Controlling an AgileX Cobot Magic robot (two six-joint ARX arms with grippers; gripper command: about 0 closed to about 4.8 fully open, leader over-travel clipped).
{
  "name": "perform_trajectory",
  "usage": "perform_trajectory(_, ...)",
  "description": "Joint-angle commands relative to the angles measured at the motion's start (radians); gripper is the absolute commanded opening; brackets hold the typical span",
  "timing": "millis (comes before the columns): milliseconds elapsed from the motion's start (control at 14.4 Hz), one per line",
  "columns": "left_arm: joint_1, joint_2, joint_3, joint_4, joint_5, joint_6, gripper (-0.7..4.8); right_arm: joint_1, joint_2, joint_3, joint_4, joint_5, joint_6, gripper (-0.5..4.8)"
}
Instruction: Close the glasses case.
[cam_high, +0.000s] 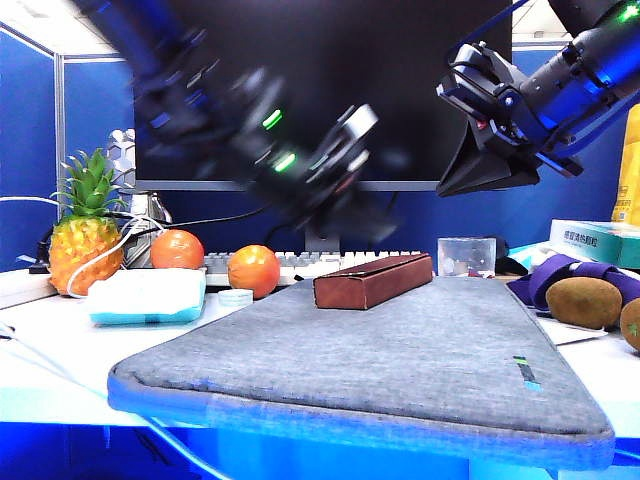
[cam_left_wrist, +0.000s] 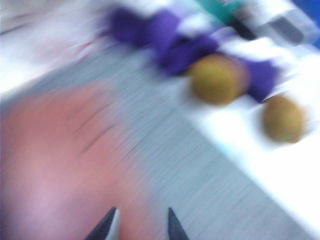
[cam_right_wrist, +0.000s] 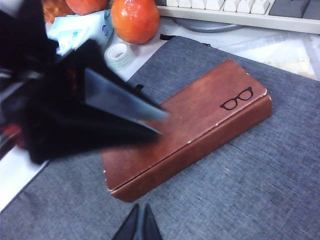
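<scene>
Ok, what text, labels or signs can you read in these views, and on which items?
No words are legible anywhere.
Glasses case: no letters, only a black spectacles pictogram on the lid.
Teal box: a row of printed characters, too small to read.
Tissue pack: blue print, blurred.
Keyboard: key legends too small.
Grey mat: small tag, unreadable.
Yellow bottle: no print readable.
Left wrist view: fully blurred.

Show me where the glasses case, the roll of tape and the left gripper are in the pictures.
glasses case (cam_right_wrist: 200, 125): right wrist view, on its closed brown lid.
roll of tape (cam_right_wrist: 119, 54): right wrist view, on its white ring.
left gripper (cam_left_wrist: 139, 225): left wrist view, midway between its fingertips.
</scene>
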Motion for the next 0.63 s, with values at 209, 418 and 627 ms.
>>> perform_trajectory(209,0.003,-0.11,0.2,-0.266,-0.409,0.157,1.38,-0.023,-0.008,0.04,0.011,-0.019,0.009,-0.06)
perform_trajectory(418,0.074,-0.305,0.199,-0.359,-0.412,0.167,1.49,-0.079,-0.064,0.082,0.029,-0.039,0.048,-0.06)
perform_trajectory(627,0.146,-0.48,0.197,-0.636,-0.328,0.255,1.11,-0.129,-0.188,0.081,0.03,-0.037,0.049,-0.06)
